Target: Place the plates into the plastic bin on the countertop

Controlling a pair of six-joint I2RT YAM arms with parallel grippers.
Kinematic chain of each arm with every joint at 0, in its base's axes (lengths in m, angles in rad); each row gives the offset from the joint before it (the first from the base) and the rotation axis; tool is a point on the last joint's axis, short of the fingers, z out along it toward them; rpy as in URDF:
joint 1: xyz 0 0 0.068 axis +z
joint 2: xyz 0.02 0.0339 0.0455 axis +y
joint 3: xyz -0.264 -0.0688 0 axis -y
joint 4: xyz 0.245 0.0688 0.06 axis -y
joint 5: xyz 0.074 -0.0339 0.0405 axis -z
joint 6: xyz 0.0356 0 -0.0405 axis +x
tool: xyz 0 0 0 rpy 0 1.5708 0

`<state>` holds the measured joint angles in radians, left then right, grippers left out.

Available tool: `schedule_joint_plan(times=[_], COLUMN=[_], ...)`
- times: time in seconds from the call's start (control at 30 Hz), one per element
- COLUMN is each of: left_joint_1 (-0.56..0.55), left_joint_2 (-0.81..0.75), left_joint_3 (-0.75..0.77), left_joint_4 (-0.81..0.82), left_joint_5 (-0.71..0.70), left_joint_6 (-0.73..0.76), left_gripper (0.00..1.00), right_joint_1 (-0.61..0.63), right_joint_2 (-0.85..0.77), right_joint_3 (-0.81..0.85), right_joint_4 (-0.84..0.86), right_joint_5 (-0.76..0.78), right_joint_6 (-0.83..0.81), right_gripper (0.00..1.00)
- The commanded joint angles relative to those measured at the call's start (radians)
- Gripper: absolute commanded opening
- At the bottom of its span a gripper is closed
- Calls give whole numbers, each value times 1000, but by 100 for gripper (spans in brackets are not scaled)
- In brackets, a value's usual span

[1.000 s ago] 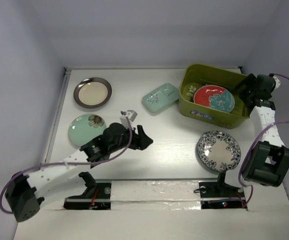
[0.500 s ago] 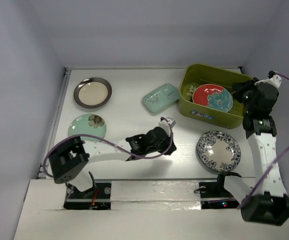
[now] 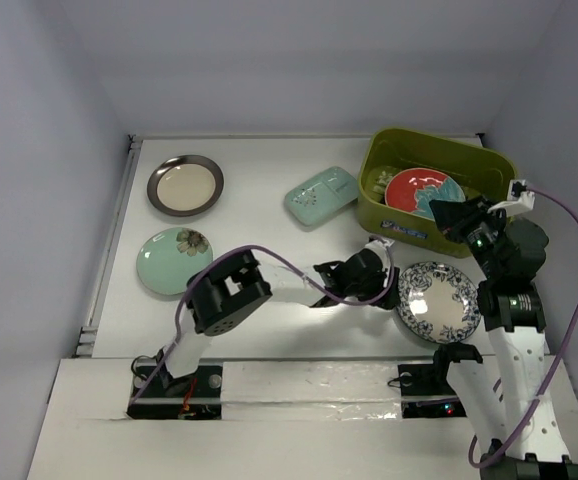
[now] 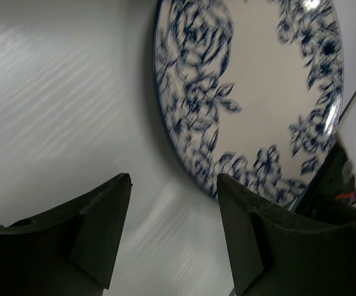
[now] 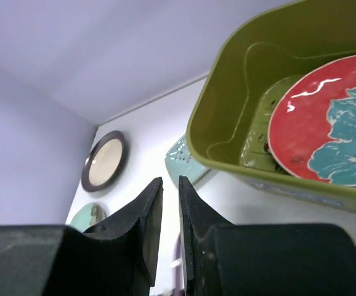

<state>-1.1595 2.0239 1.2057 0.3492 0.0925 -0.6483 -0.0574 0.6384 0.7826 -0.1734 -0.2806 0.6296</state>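
The left fingers (image 4: 101, 231), two dark matte wedges, are spread wide with nothing between them. They hang low over the tabletop (image 3: 269, 235), a smooth white surface, just short of the rim of the blue-floral plate (image 4: 252, 92). That plate is round, glossy and white, ringed with dense navy blossoms and leaves, and it lies flat near the front right, outside the plastic bin (image 3: 401, 226).

The bin is an olive-green tub with rounded corners, a thick rolled lip and a small label on its near wall. Inside it the red-and-teal plate (image 5: 329, 120) leans tilted, shiny red with a teal patch, and a slotted pale-green surface shows beside it. The right fingers (image 5: 142, 237) are drawn almost together, leaving only a thin slit, and they grip nothing. They hover by the bin's near right corner.

Three more dishes lie on the tabletop:
- The mint rectangular dish (image 3: 321, 196) is just left of the bin.
- The metal-rimmed cream plate (image 3: 185, 185) is at the back left.
- The mint round plate (image 3: 172, 260), bearing a dark flower, is in front of it.
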Motion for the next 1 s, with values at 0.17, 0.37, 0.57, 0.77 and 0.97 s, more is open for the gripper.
schedule_joint_plan(times=[0.17,0.37,0.57,0.77,0.97], left_joint_1=[-6,-6,30,119,268], left_joint_2=[166,236,98,-371,-851], left_joint_3=[187,201,8,-394,-658], left_joint_4=[-27,0,80,209,116], left_joint_5=[9,-6,-25,-40,-49], left_joint_6=[-5,-34,-66,-117,-159], left_gripper=[51,25,0,0,0], right_joint_1=[10,10,10,20,74], right_joint_2=[-83,-89,-98,-100,-95], right_joint_3=[-75,-98,-101,-138,-181], right_joint_4=[29,38,31,15,-23], right_joint_5=[-124,-137,-147,-264,-262], right_joint_6=[-8,-10,-13,-50,-80], right_gripper=[23,23,30,79,90])
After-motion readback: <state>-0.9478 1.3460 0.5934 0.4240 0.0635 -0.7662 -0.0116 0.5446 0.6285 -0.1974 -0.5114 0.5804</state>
